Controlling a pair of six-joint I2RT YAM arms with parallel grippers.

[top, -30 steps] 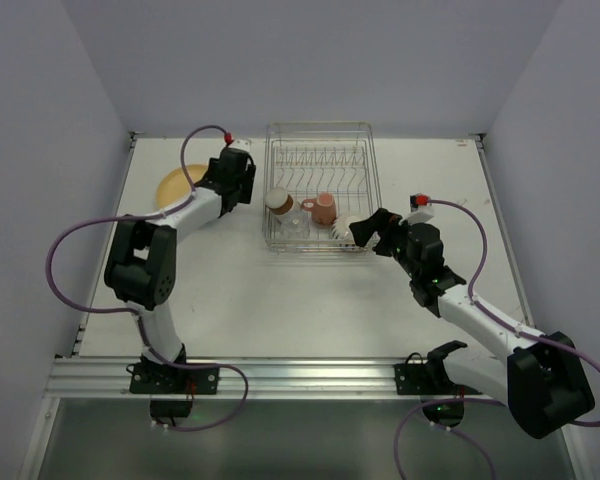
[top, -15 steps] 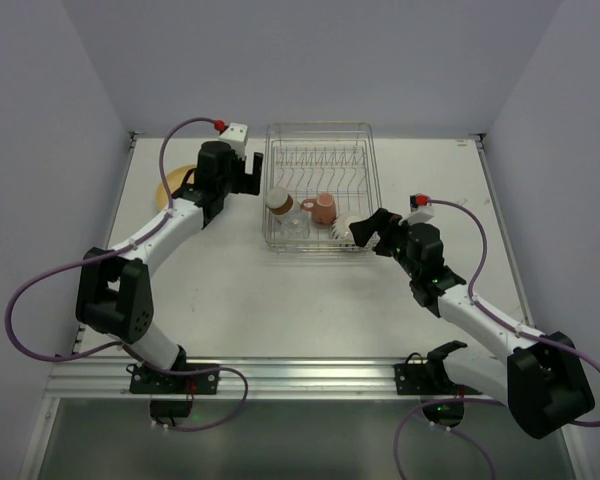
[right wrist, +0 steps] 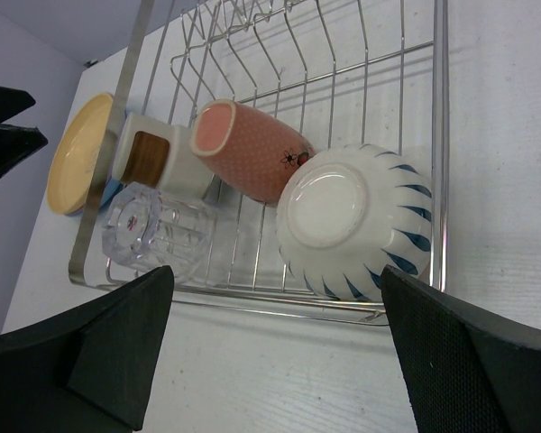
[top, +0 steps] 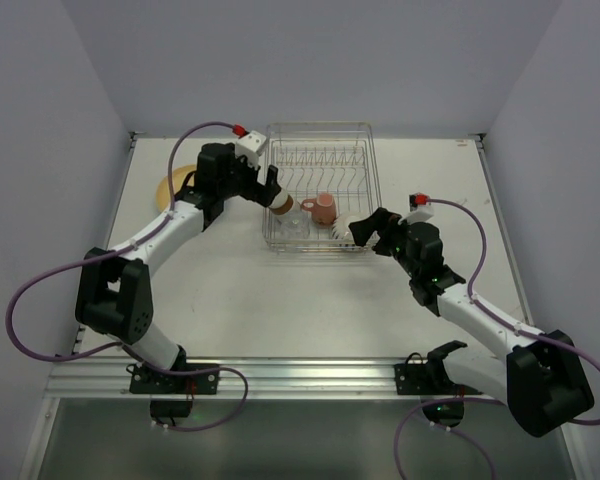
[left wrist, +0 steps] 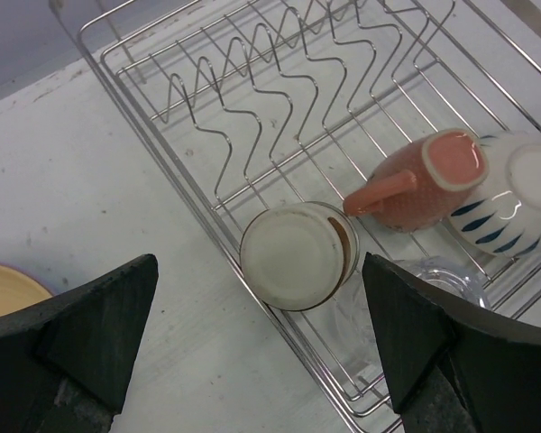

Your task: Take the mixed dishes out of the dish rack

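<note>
The silver wire dish rack (top: 320, 160) holds a brown cup (top: 279, 202), a pink mug (top: 323, 208), a white bowl (top: 341, 227) and a clear glass (top: 292, 228) along its near end. My left gripper (top: 271, 186) is open, above the brown cup (left wrist: 298, 255) at the rack's left rim (left wrist: 185, 194). My right gripper (top: 366, 230) is open, just outside the rack's near right corner, facing the white bowl (right wrist: 356, 221). The yellow-orange plate (top: 173, 186) lies on the table to the left. The blue and purple plates show only their edges under it.
The rack's plate prongs (left wrist: 279, 81) stand bare. The pink mug (right wrist: 252, 149) lies on its side between the brown cup (right wrist: 153, 153) and the white bowl. The glass (right wrist: 153, 225) lies by the rack's near rail. Walls close in the table at the back and sides.
My left arm has swung right from over the yellow-orange plate to the rack's left side, above the brown cup. The right arm has not moved.
</note>
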